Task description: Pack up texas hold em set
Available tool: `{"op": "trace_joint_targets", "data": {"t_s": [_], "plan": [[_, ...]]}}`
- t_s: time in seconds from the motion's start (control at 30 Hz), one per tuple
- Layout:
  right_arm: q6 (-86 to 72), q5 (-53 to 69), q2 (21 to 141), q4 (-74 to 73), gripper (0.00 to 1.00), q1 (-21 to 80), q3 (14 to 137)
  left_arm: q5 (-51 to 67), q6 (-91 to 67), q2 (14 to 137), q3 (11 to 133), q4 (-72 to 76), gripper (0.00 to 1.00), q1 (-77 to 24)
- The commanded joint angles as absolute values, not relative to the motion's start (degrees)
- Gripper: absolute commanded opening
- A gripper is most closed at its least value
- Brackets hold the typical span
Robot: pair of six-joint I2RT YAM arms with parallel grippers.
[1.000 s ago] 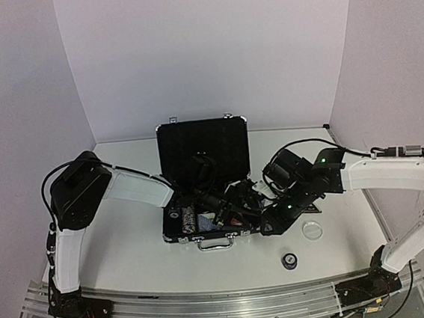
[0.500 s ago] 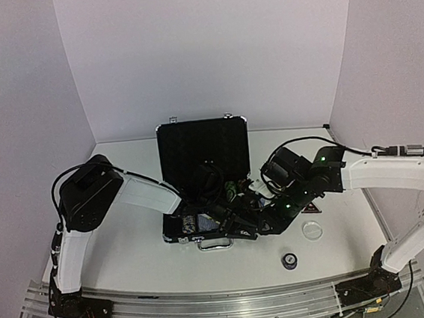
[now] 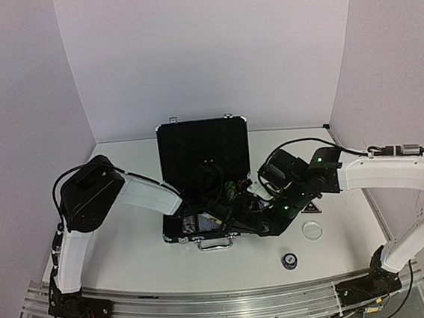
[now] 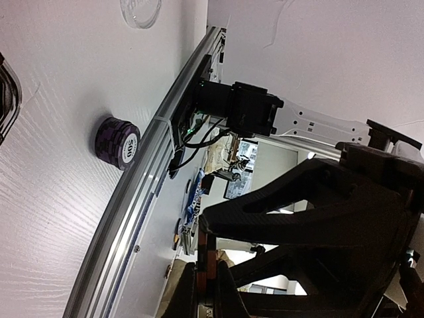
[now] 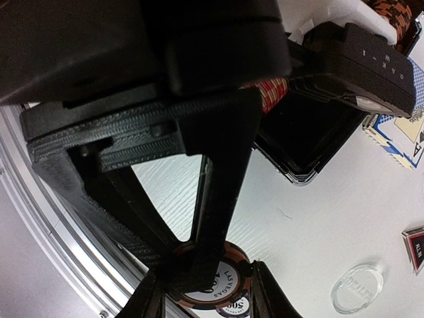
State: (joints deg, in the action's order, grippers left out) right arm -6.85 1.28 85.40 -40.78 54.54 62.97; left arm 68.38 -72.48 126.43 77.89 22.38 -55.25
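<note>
Briefcase, black with silver edges and handle [image 3: 203, 148], sits open mid-counter, lid upright so the tray can be reached from the front.

Top view: left claw [image 3: 236, 218] reaches down into the tray's right half. Right claw [image 3: 265, 223] comes in from the right at the case's front corner. The two meet almost tip to tip, likely so chips can be passed or steadied over the slots. Not yet packed, on the white counter [image 3: 130, 242] right of the case: dark triangular button [image 3: 311, 208], clear round disc [image 3: 312, 230], and short dark stack of poker chips [image 3: 288, 260] nearest the front rail.

Left wrist view: camera looks outward past the case, so it catches the loose stack (top chip reads 500), the clear disc at the top edge and the aluminium front rail [image 4: 132, 205]. Thin red strip [image 4: 206, 281], probably chip edges, sits between dark slabs at the bottom. The left claw is clamped.

Right wrist view: right claw's fingers lie partly apart, gripping orange-and-black poker chips [image 5: 266, 91] at the tip, just above the case's corner. My guess is they are held there for lowering into a slot. Left arm's black housing [image 5: 358, 63] sits just beside those chips. Blue-backed playing cards [image 5: 405, 132] show at the right edge; in the tray or out, unclear.
</note>
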Motion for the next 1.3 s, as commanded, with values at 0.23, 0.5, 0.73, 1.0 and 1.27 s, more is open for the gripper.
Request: {"op": "trace_joint_targets", "data": {"t_s": [0.23,0.5,0.73,1.0,1.27], "plan": [[-11.4,-1.5,78.5,-40.2,0.88,54.7,65.6,52.5,-33.3,123.7,97.2,-17.3,0.0,-55.2],[-17.5,-13.2,63.3,-40.2,0.94,54.7,61.4,33.5,-4.3,123.7,106.5,-30.3,0.0,-52.0],[-25.0,-32.8,56.9,-40.7,0.98,54.7,56.8,30.2,15.8,129.0,113.7,-40.7,0.0,-49.5],[-30.8,-38.7,56.1,-41.7,0.98,54.6,53.0,29.6,17.7,134.4,118.7,-43.5,0.0,-49.6],[-35.7,-42.8,52.3,-42.3,0.98,54.6,49.0,30.2,18.4,136.5,120.2,-43.7,0.0,-51.1]]}}
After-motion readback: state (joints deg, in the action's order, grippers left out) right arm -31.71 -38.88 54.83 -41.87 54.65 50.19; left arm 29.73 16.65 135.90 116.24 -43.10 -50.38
